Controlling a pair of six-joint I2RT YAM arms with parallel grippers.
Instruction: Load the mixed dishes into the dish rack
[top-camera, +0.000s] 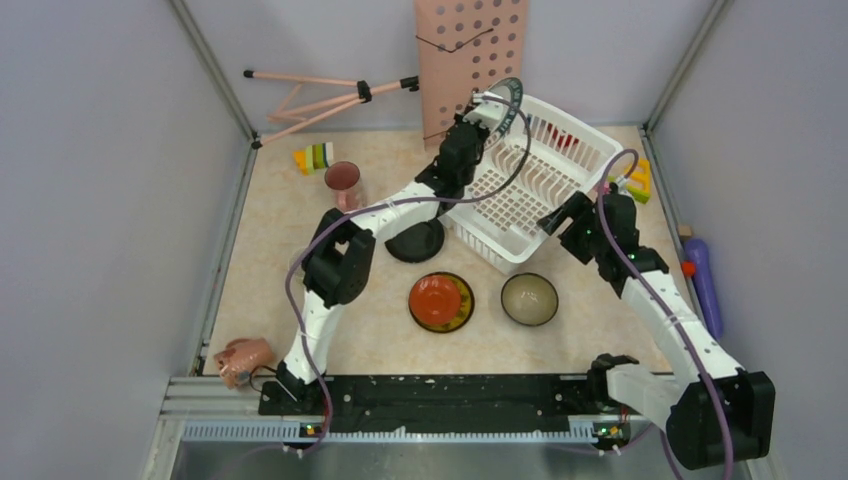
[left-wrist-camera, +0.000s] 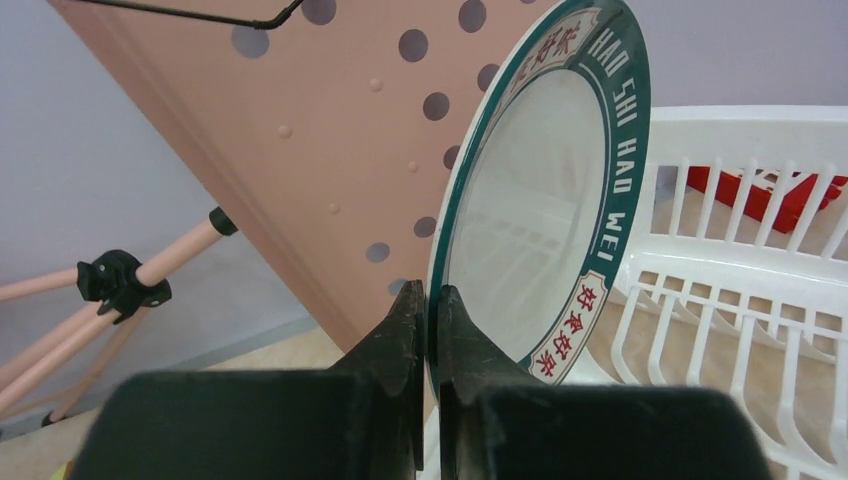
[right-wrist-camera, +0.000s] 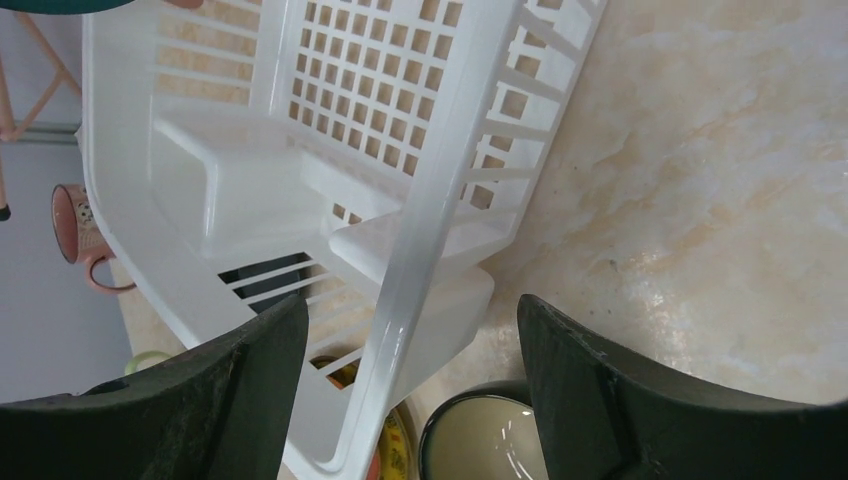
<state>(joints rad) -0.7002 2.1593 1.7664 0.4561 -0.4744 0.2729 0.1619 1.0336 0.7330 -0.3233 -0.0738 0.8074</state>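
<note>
My left gripper (left-wrist-camera: 428, 295) is shut on the lower rim of a white plate with a dark lettered rim (left-wrist-camera: 540, 200). It holds the plate upright on edge over the far left corner of the dish rack (top-camera: 530, 185); the same plate (top-camera: 508, 93) shows in the top view. My right gripper (right-wrist-camera: 410, 305) is open, and its fingers straddle the white rim of the dish rack (right-wrist-camera: 250, 150) without touching it. A red plate on a yellowish one (top-camera: 441, 301) and a dark-rimmed bowl (top-camera: 529, 299) lie on the table in front of the rack. A pink cup (top-camera: 342, 180) stands to the left.
A pink perforated board (top-camera: 470, 50) leans on the back wall right behind the held plate. A dark disc (top-camera: 415, 242) lies under the left arm. A pink mug (top-camera: 243, 360) lies at the near left. Toy blocks (top-camera: 312, 157) are at back left, a purple object (top-camera: 705, 285) at right.
</note>
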